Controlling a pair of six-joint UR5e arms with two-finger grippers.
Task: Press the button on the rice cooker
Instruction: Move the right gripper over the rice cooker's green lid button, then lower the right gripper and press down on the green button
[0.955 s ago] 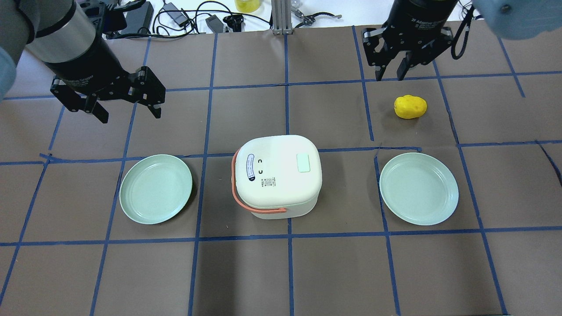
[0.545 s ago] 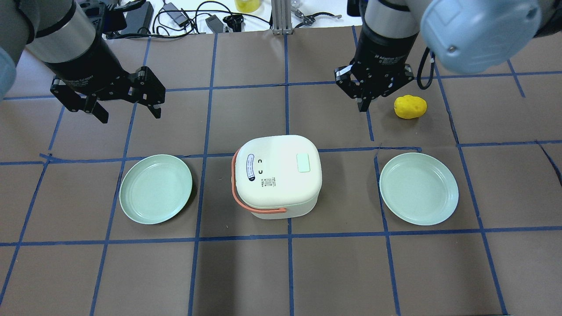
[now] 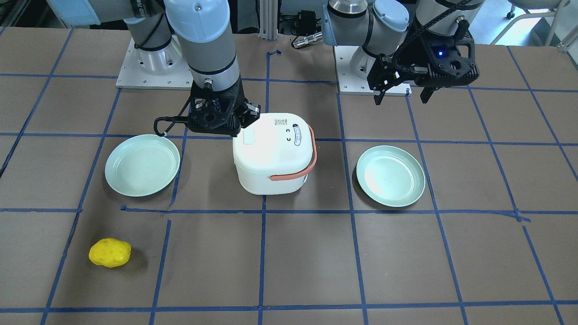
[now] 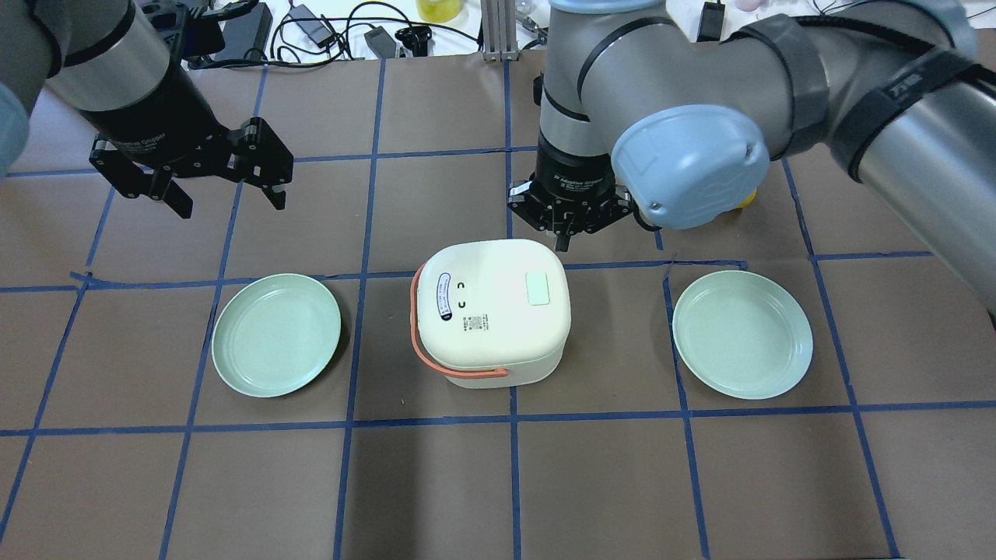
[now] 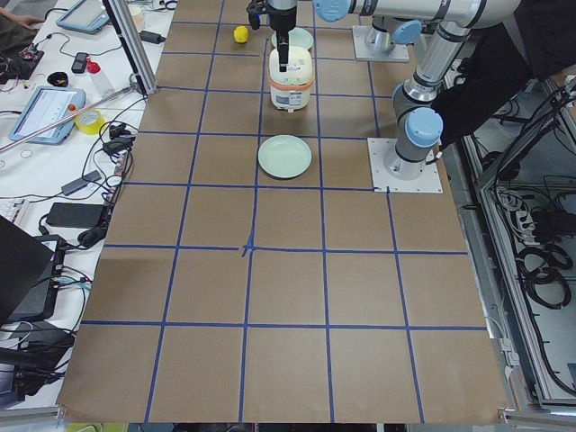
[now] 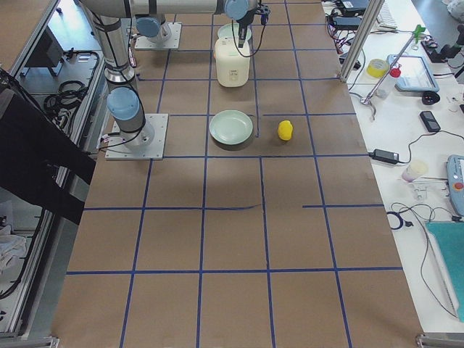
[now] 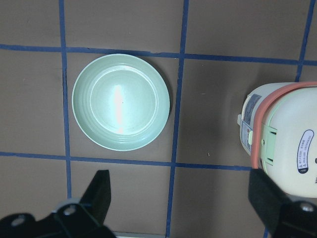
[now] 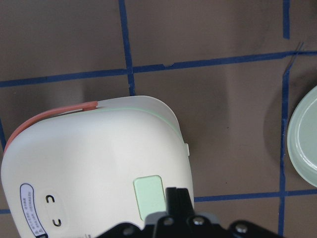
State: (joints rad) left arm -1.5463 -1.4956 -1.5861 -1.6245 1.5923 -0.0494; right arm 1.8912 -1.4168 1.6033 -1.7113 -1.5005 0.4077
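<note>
The white rice cooker (image 4: 490,327) with an orange handle stands mid-table; it also shows in the front-facing view (image 3: 271,162). A pale green square button (image 4: 538,288) sits on its lid. My right gripper (image 4: 563,239) is shut and hangs at the lid's far edge, just behind the button. In the right wrist view its closed fingers (image 8: 178,199) sit right beside the button (image 8: 150,196), and I cannot tell whether they touch the lid. My left gripper (image 4: 231,205) is open and empty, high over the table's back left.
Two pale green plates flank the cooker, one on its left (image 4: 276,334) and one on its right (image 4: 742,334). A yellow potato-like object (image 3: 109,253) lies behind the right plate, mostly hidden under my right arm in the overhead view. Cables lie along the table's far edge.
My right arm has swung from the back right, past the yellow object, to the cooker's far edge, and its fingers have closed. The left arm has not moved.
</note>
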